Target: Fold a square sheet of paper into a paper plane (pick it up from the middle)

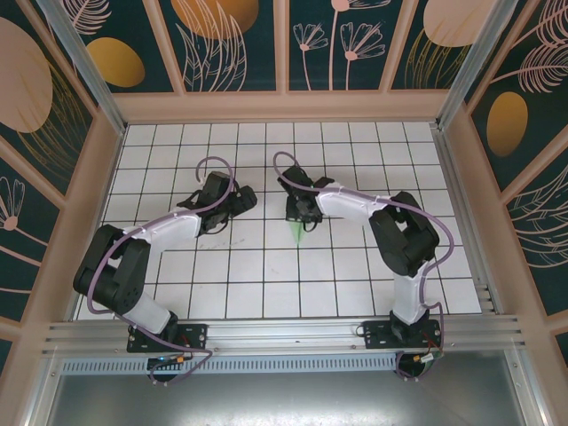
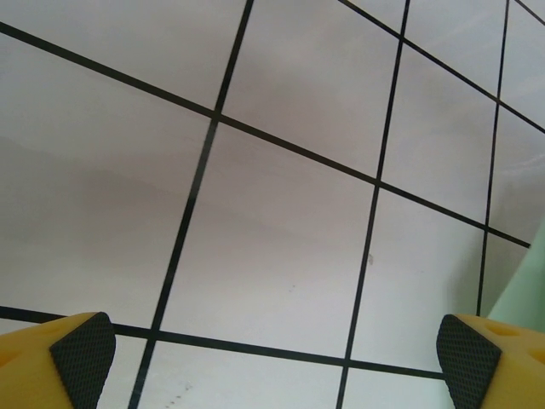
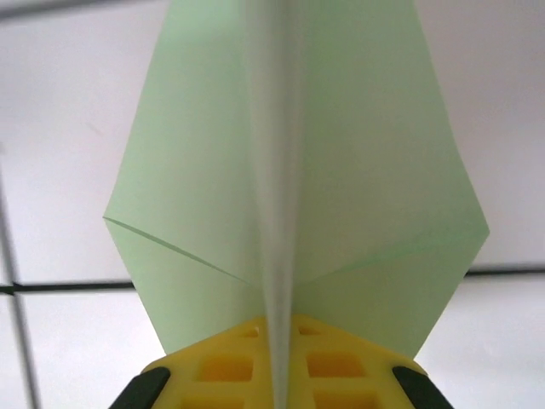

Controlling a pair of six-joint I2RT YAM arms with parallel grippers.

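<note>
The pale green paper plane (image 3: 204, 170) spreads out beyond my right gripper (image 3: 277, 375), which is shut on its raised centre crease, one flap to each side. From above, the green point (image 1: 297, 232) sticks out below the right gripper (image 1: 302, 213) over the middle of the table. My left gripper (image 1: 241, 199) hovers about one tile to the left of it. It is open, its black pads (image 2: 83, 349) wide apart over bare tiles with nothing between them. A corner of the green paper (image 2: 521, 290) shows at the right edge of the left wrist view.
The white gridded table (image 1: 266, 284) is walled on three sides by patterned panels (image 1: 284, 44). A metal rail (image 1: 284, 333) with both arm bases runs along the near edge.
</note>
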